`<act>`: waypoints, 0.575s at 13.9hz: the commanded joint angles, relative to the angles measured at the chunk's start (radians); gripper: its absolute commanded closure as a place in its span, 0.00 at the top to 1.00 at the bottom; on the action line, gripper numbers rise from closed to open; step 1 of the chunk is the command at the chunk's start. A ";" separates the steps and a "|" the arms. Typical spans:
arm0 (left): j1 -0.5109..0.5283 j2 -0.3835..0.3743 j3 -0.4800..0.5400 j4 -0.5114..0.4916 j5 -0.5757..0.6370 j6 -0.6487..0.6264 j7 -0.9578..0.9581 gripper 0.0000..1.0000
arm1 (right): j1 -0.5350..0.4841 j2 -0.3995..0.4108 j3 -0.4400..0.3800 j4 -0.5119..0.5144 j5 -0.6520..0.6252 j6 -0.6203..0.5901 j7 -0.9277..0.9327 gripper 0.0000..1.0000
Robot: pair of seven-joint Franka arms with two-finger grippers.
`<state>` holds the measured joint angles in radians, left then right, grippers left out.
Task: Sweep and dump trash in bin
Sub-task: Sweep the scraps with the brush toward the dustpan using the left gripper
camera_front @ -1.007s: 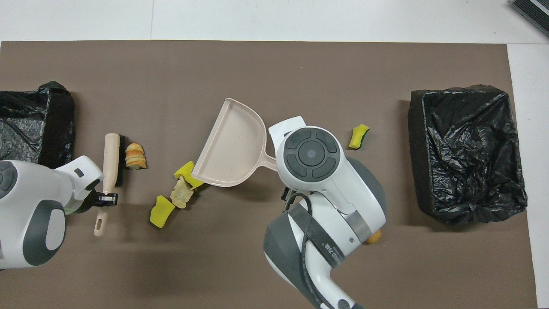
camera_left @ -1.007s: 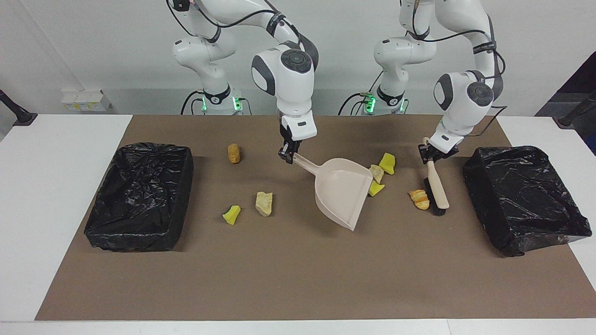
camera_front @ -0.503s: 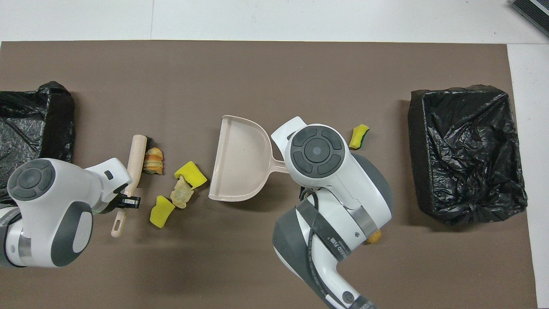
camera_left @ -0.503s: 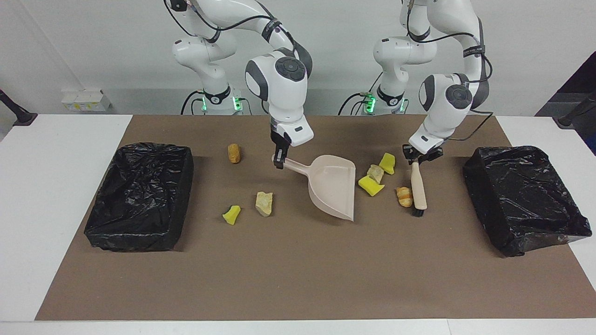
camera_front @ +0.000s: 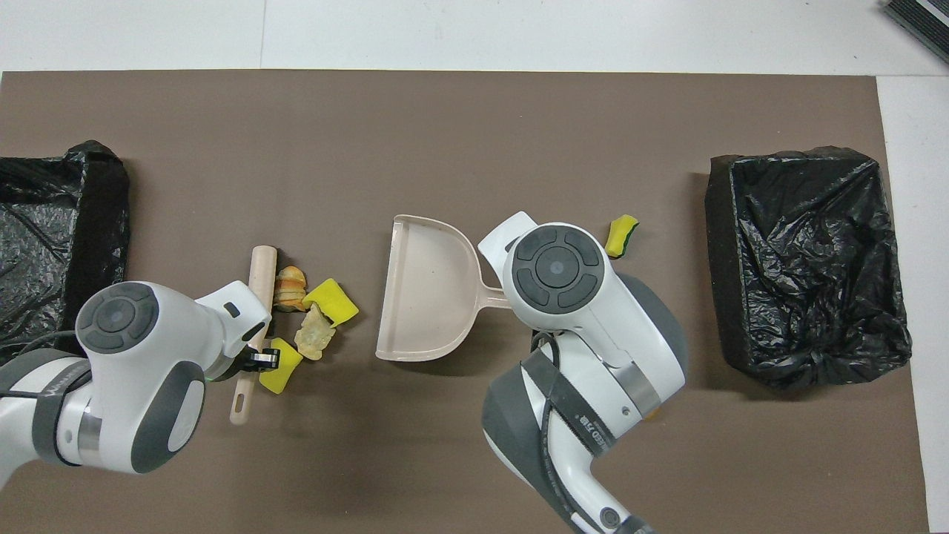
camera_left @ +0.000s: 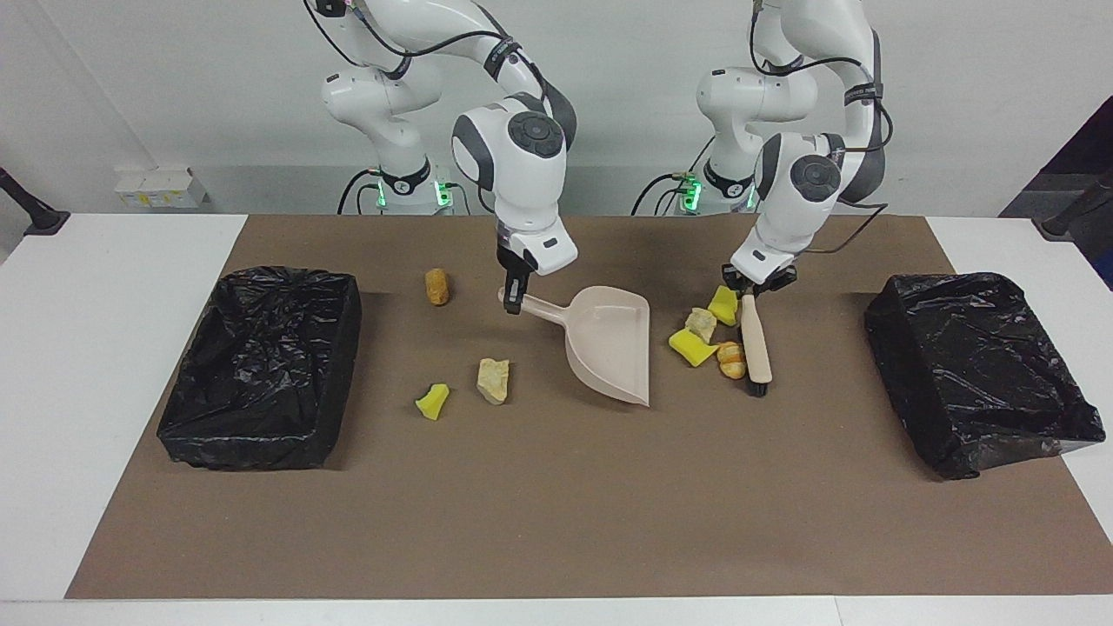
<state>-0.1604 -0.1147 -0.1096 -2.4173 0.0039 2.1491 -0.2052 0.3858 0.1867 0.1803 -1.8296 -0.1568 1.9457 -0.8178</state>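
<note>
My right gripper (camera_left: 513,300) is shut on the handle of the beige dustpan (camera_left: 609,343) (camera_front: 426,289), whose mouth faces a cluster of trash. The cluster holds two yellow sponge wedges (camera_left: 723,304) (camera_left: 691,348), a beige lump (camera_left: 701,323) and an orange bread-like piece (camera_left: 731,359). My left gripper (camera_left: 748,294) (camera_front: 256,360) is shut on the handle of the beige brush (camera_left: 755,348) (camera_front: 256,297), which lies against the orange piece (camera_front: 289,288). A gap of mat separates the cluster from the dustpan's lip.
Black-lined bins stand at the right arm's end (camera_left: 261,374) and the left arm's end (camera_left: 983,365) of the brown mat. Loose trash lies toward the right arm's end: an orange-brown piece (camera_left: 436,286), a beige lump (camera_left: 493,380) and a yellow wedge (camera_left: 432,401).
The left gripper swept the brush toward the dustpan, pushing the orange piece into the cluster. The right gripper drew the dustpan back from the pile and turned its mouth to it.
</note>
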 commanded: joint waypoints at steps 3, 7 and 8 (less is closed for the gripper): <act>-0.028 -0.042 0.024 -0.006 -0.019 -0.095 -0.155 0.00 | -0.005 -0.053 0.011 -0.062 -0.009 0.002 -0.083 0.00; -0.011 -0.137 0.027 -0.087 -0.019 -0.126 -0.184 0.00 | -0.030 -0.043 0.011 -0.065 0.013 0.018 -0.144 0.00; -0.013 -0.173 0.025 -0.142 -0.019 -0.089 -0.192 0.00 | -0.036 -0.038 0.011 -0.077 0.048 0.018 -0.121 0.00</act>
<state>-0.1786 -0.1947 -0.0782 -2.4522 -0.0020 2.0263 -0.3711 0.3753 0.1654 0.1837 -1.8691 -0.1480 1.9460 -0.9305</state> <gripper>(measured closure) 0.740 0.670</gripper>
